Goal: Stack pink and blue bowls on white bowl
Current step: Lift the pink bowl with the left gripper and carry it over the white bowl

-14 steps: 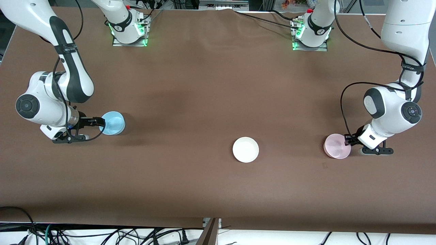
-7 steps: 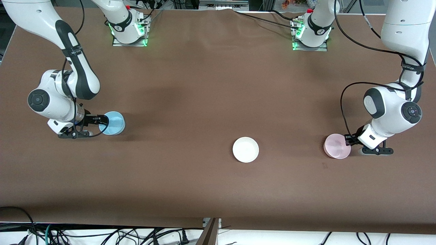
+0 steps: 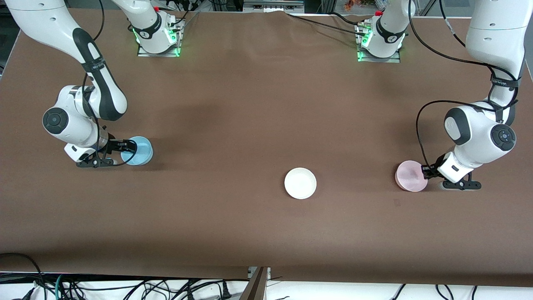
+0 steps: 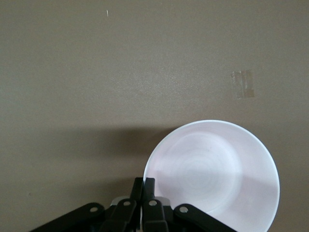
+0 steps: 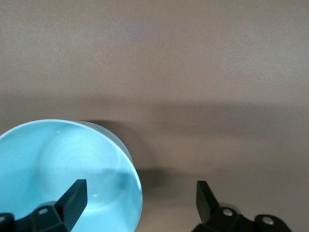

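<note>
Both arms point(image 3: 485, 25) have glossy white shells with black bands at the joints and round dark grey caps on the wrist housings. Black cables point(image 3: 420, 125) loop along the links, strapped by black bands with small print. Each base point(image 3: 158, 31) glows green and carries a red button. The hands are black, with screwed finger links point(image 4: 126, 204).
</note>
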Available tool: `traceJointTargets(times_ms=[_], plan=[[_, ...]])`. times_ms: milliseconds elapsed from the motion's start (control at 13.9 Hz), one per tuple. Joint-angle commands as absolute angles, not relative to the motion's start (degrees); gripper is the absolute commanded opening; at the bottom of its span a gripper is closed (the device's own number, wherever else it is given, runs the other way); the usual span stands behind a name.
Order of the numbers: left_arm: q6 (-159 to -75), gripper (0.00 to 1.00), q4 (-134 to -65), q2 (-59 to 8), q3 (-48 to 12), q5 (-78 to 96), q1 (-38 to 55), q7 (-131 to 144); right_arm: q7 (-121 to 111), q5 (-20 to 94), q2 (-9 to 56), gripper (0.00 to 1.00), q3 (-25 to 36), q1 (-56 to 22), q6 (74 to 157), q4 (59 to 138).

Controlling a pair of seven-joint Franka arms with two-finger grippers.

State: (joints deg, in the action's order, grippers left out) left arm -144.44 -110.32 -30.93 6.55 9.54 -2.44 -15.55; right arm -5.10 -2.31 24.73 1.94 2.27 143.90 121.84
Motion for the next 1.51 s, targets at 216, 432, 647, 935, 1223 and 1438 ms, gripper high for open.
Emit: traceJointTargets(times_ms=[216, 432, 647, 935, 1223, 1438], plan=[[-144.58, 0.0, -110.04, -30.23, 6.5, 12.13, -2.02, -16.88, -5.1, -0.88, 25.84, 0.82, 1.67, 2.64, 147.22, 122.87], [-144.41, 0.0, -108.46, -30.23, 5.28, 12.13, -1.41, -12.94, -5.1, -0.88, 25.84, 0.45, 1.67, 2.64, 146.87, 122.78], [-144.23, 0.0, -107.93, -30.23, 3.7, 12.13, -1.32, -9.33, -5.1, -0.97, 25.75, 0.34, 1.67, 2.64, 146.69, 122.78], [-144.14, 0.0, -107.58, -29.18, 0.01, 12.13, -1.32, -2.66, -5.36, -0.97, 25.49, 0.16, 1.67, 2.64, 146.69, 122.61], [-144.14, 0.0, -107.58, -28.48, -5.52, 11.52, -1.23, 8.23, -5.36, -0.97, 25.31, 0.0, 1.5, 2.55, 146.69, 122.34], [-144.49, 0.0, -107.58, -28.48, -7.29, 11.34, 1.83, 15.09, -5.62, -0.97, 23.91, 0.0, 1.14, 2.37, 146.6, 122.34]])
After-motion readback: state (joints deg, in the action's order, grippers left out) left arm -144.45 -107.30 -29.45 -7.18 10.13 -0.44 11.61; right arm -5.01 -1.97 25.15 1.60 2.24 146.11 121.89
